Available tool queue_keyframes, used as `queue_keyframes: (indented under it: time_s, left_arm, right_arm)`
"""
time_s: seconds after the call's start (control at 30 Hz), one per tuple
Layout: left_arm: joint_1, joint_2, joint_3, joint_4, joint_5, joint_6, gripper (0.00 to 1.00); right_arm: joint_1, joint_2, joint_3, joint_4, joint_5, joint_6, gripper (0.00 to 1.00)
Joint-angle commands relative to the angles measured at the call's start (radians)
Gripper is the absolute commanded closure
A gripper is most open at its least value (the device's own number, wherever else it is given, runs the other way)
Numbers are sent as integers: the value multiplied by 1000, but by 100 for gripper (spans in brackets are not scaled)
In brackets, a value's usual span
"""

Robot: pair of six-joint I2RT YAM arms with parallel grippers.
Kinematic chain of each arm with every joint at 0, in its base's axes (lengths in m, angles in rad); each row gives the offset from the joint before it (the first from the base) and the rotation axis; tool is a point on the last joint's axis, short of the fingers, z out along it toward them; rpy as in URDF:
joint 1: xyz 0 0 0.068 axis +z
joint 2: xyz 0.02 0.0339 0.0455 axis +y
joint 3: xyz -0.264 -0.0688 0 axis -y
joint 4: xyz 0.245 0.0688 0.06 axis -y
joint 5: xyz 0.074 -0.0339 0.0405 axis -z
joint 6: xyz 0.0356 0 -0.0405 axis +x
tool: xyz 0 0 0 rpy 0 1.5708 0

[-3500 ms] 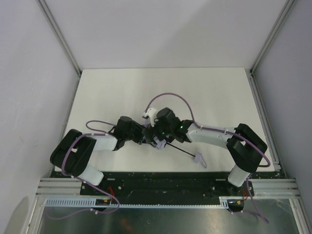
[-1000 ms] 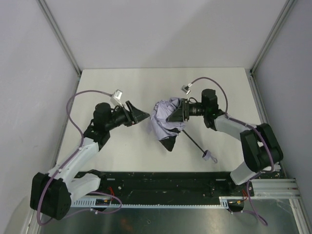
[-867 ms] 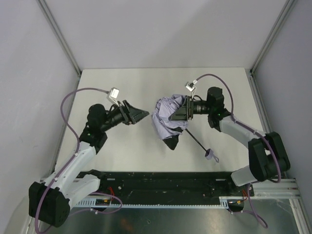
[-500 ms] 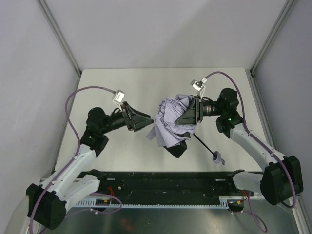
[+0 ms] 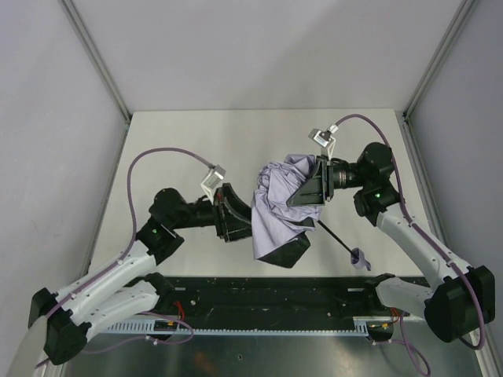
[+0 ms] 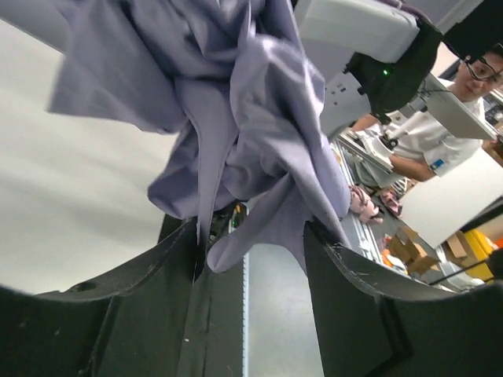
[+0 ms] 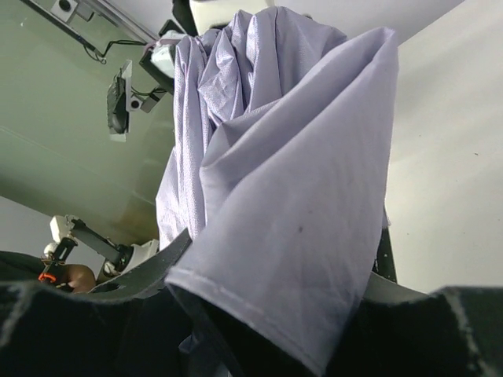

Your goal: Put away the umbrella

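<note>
The umbrella (image 5: 277, 210) hangs above the table's middle as a bundle of pale lavender fabric. Its thin black shaft (image 5: 336, 238) slants down to the small handle (image 5: 360, 259) at the right. My right gripper (image 5: 311, 192) comes in from the right and is shut on the canopy's upper folds; in the right wrist view the fabric (image 7: 299, 181) fills its jaws (image 7: 283, 243). My left gripper (image 5: 242, 220) is at the canopy's left edge, open. In its wrist view, hanging folds (image 6: 251, 157) drop between the two fingertips (image 6: 251, 229).
The black base rail (image 5: 259, 290) runs along the near edge under the umbrella. Grey walls and aluminium posts (image 5: 98, 63) close in the white table (image 5: 196, 141) on three sides. A person (image 6: 464, 75) shows beyond the cell in the left wrist view.
The right gripper has carried the umbrella nearer and higher, so the canopy hangs longer. The left gripper has swung right up to the canopy's edge and its jaws have widened.
</note>
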Motion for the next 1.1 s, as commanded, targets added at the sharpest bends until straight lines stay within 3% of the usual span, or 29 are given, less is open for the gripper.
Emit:
queue_keyframes:
  time_s: [0.0, 0.07, 0.17, 0.23, 0.47, 0.57, 0.8, 1.07]
  left_arm:
    - [-67, 4, -16, 35, -61, 14, 41]
    - [-75, 31, -9, 35, -77, 16, 52]
    - [-81, 67, -9, 36, -98, 24, 90]
    - [-87, 72, -38, 38, -127, 36, 97]
    - [-112, 66, -132, 73, -220, 28, 100]
    - [-113, 76, -136, 90, -209, 14, 100]
    - [-113, 58, -137, 101, -175, 19, 100]
    - [-114, -1, -220, 102, -146, -9, 100]
  right_arm:
    - [12, -33, 77, 74, -10, 64, 100]
    - [14, -33, 81, 103, -11, 89, 100]
    - [13, -27, 87, 136, -3, 123, 100]
    - [14, -15, 93, 179, 12, 168, 100]
    - [20, 81, 121, 645, 113, 583, 100]
    - [17, 110, 127, 727, 123, 668, 100]
    - [-29, 76, 141, 384, 124, 417, 100]
    - [-140, 107, 164, 91, 178, 381, 100]
